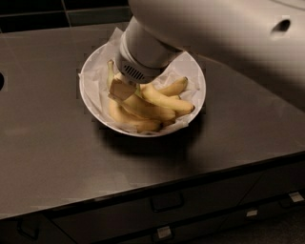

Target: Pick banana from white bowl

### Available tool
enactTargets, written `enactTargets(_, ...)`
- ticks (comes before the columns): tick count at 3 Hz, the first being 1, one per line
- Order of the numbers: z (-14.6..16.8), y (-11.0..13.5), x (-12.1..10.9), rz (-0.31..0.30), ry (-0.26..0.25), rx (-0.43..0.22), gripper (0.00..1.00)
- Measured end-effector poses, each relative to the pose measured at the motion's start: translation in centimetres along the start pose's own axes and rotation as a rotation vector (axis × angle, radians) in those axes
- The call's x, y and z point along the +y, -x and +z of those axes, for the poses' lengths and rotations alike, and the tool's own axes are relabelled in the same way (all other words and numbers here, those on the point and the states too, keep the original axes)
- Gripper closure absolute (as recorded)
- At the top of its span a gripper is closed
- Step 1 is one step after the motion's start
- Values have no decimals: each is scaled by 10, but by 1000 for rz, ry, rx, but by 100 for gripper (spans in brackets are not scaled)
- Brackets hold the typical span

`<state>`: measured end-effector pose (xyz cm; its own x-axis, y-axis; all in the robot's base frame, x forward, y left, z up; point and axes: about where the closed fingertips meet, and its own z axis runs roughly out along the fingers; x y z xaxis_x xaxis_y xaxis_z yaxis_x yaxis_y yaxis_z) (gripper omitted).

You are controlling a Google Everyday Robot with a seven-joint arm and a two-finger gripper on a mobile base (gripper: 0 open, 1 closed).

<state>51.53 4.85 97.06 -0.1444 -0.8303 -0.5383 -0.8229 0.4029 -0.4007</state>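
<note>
The white bowl (89, 97) is wide, shallow and lined with crumpled white paper, and stands on the dark counter (52, 152). Several yellow bananas (164, 101) lie in it, bunched toward the front right. My gripper (122, 90) reaches down from the big white arm (214, 33) into the left part of the bunch, touching the bananas near their stem ends. The wrist covers the back of the bowl.
The counter's front edge runs across below the bowl, with dark drawers and metal handles (167, 202) under it. A dark round opening (1, 81) shows at the left edge. Dark wall tiles (47, 9) are behind the counter.
</note>
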Motion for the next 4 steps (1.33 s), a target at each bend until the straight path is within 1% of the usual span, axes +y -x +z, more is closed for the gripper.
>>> enactTargets(1,-12,9,-4,-19,-15,-24,100)
enactTargets(2,-27,18,-10,-35,-47,-44,100)
enactTargets(3,-48,19,-24,-36,-112,-54,100)
enactTargets(4,-85,-3,-56,20,-175,-74,100)
